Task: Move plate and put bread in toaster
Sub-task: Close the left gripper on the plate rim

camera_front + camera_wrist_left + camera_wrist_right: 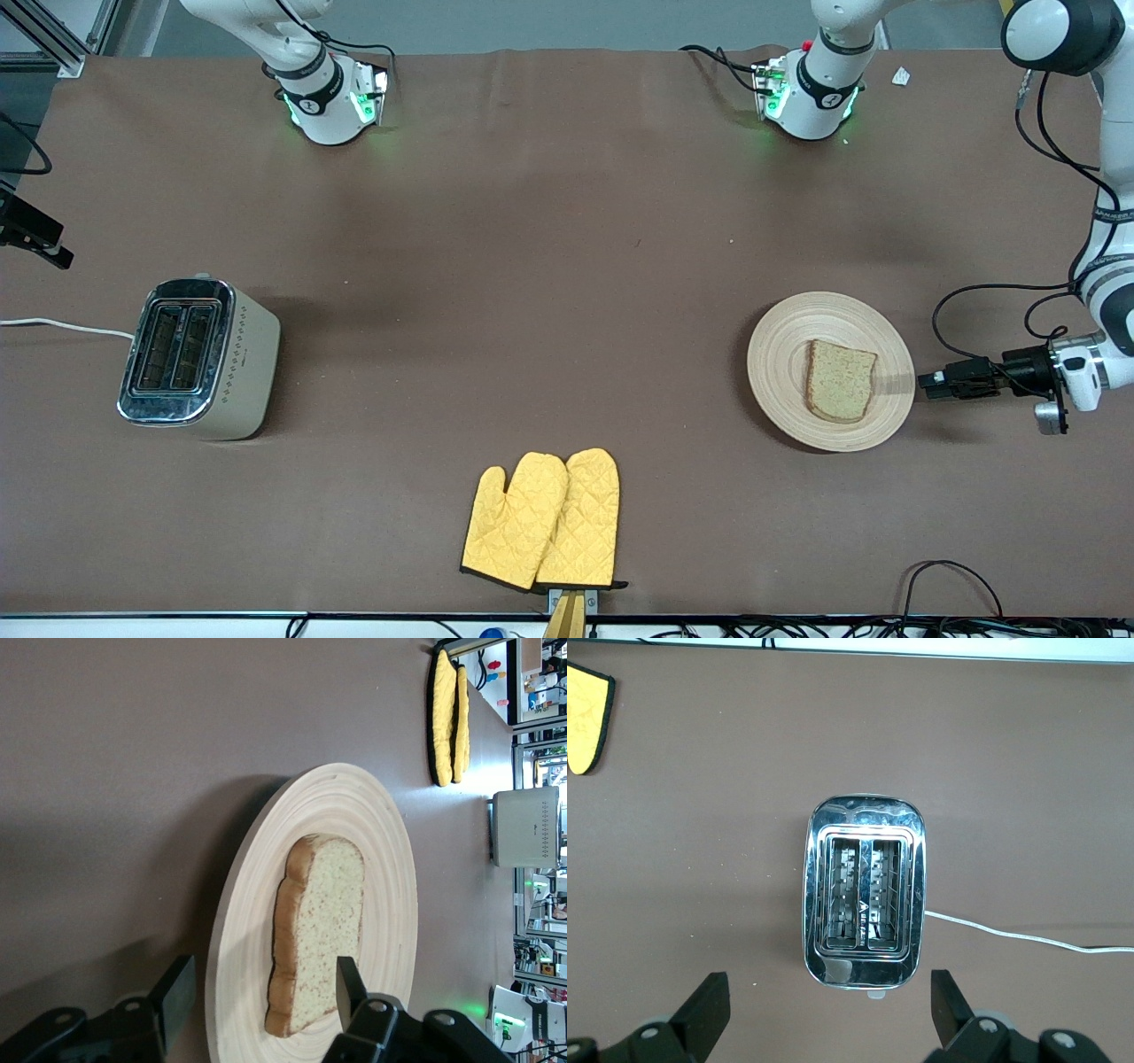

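The light wooden plate [780, 390] lies toward the left arm's end of the table with the bread [839, 380] flat on it. My left gripper [926, 383] is tilted down above the table and points at the plate's rim, just off it. In the left wrist view my left gripper [264, 988] is open and empty. One of its fingers [180, 990] shows against the table, the other against the plate [248, 930] beside the bread [319, 921]. The cream toaster [199, 357] stands toward the right arm's end. My right gripper [830, 992] is open and empty high over the toaster [864, 890].
A pair of yellow oven mitts [545, 520] lies at the table's edge nearest the front camera. The toaster's white cord [62, 325] runs off the right arm's end of the table. Both slots of the toaster show empty.
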Controlling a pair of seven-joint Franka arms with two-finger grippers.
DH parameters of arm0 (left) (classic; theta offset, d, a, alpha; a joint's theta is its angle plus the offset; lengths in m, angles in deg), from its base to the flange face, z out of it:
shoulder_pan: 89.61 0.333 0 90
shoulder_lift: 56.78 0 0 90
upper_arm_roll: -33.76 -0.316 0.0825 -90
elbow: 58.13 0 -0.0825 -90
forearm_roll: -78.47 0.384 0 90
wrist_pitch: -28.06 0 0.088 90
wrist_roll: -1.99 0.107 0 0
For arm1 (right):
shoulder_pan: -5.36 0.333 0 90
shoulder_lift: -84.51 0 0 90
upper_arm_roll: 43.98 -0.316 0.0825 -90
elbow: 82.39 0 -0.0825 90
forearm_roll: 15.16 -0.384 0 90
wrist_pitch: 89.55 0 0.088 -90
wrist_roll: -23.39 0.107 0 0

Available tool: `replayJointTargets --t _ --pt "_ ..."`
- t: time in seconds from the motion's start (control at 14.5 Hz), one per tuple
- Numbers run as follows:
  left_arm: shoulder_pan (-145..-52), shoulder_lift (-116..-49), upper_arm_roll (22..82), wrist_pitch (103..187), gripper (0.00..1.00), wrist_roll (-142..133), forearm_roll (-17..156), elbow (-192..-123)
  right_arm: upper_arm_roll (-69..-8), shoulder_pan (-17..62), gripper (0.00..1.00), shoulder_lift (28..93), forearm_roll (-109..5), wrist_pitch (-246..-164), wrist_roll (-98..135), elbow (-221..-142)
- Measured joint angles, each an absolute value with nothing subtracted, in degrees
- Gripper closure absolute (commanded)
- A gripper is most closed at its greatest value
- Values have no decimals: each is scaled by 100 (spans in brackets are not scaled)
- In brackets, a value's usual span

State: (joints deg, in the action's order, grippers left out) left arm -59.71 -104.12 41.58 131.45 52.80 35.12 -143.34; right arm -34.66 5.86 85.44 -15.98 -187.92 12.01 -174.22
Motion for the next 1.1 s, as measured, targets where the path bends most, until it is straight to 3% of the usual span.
replayJointTargets --t 0.34,1.1 --pt "-5957 -10571 4164 13144 45 5454 3510 -14316 -3466 586 0 8544 -1540 -18742 1200 -17360" --pt "-5969 -10809 4199 13054 99 5707 3455 -14304 -3466 585 0 8539 -1527 -18599 1200 -17445"
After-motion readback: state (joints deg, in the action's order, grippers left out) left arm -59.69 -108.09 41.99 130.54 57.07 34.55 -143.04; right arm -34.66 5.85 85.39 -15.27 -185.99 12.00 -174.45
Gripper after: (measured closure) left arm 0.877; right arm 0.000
